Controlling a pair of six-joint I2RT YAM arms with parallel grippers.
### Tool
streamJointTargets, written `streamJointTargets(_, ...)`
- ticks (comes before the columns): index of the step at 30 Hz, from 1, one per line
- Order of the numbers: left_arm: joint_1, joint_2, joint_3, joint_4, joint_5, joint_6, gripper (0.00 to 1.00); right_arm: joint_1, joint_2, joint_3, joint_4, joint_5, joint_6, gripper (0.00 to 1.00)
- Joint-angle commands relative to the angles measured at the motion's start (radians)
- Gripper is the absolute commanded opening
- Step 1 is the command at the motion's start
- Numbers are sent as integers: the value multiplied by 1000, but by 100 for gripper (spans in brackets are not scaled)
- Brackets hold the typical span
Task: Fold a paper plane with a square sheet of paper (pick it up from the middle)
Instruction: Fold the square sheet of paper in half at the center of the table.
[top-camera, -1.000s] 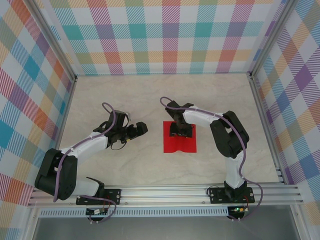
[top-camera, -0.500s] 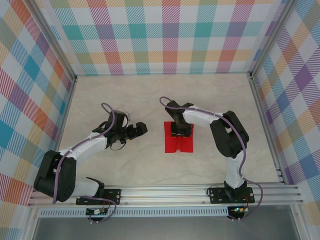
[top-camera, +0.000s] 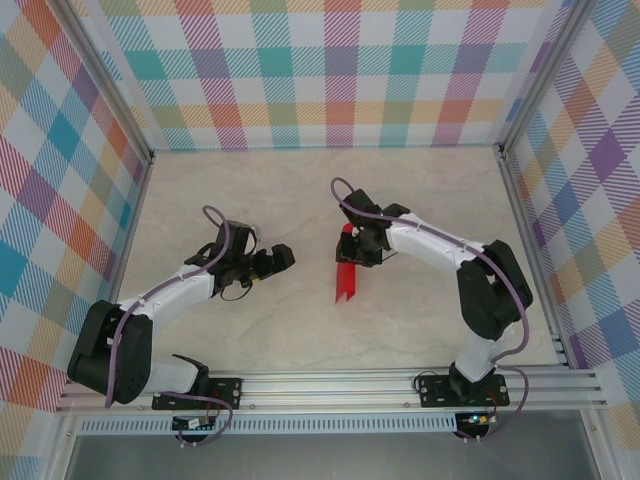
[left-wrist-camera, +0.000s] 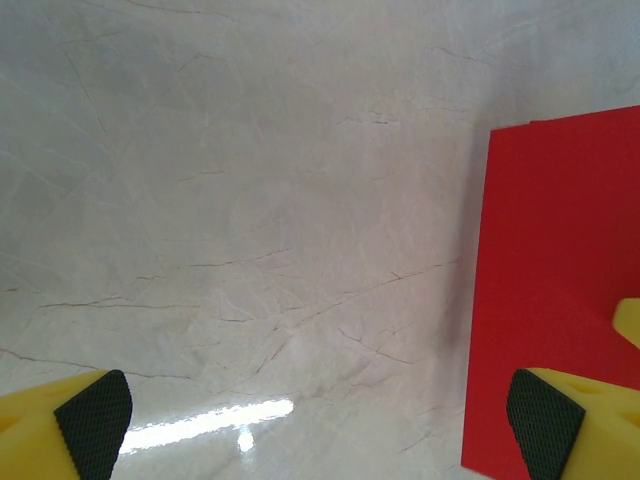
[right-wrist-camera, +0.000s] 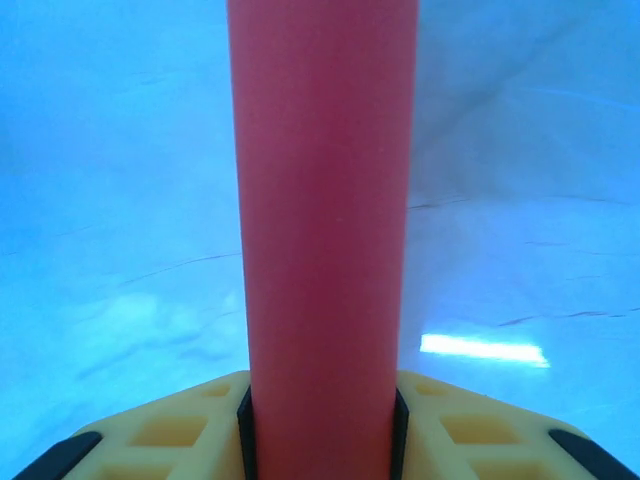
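The square sheet of paper (top-camera: 347, 280) is bright red and now hangs doubled over into a narrow strip above the table's middle. My right gripper (top-camera: 364, 244) is shut on the sheet's middle; in the right wrist view the red paper (right-wrist-camera: 320, 200) bulges up between the yellow fingers (right-wrist-camera: 470, 430). My left gripper (top-camera: 281, 257) stands open to the left of the strip, apart from it. In the left wrist view the red sheet (left-wrist-camera: 555, 290) fills the right side, beside the right fingertip (left-wrist-camera: 545, 415), with bare table between the fingertips. The paper plane is out of view.
The marble-look tabletop (top-camera: 250, 200) is ringed by plaid walls (top-camera: 330, 70) at the back and both sides, with an aluminium rail (top-camera: 330, 385) along the near edge where the arm bases sit.
My right gripper closed on the middle of the flat sheet and lifted it; the sheet folded from a square into a narrow strip and shifted slightly left. The left arm stayed put.
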Motion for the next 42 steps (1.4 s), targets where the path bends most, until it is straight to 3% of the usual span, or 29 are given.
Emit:
streamJointTargets(1,-19,-38,6,-29,-11,-4,99,0,-62,-54,183,-209,61,38)
streamJointTargets(5,-19,-67,2,-23,-15,-15,99,-6,-52,-82,342,-328,129,39)
streamJointTargets(16,-18,-125,-7,-46,-41,-4,100,-66,161,-88,547,-396,189,39)
streamJointTargets(27,-19,-168,-42,46,-90,-37,100,-108,196,-201,540,-395,131,40)
streamJointTargets(36,-17,-241,-57,67,-178,-75,100,-125,206,-194,473,-376,62,42)
streamJointTargets(42,-19,-267,-81,95,-141,24,100,-128,206,-180,420,-351,26,44)
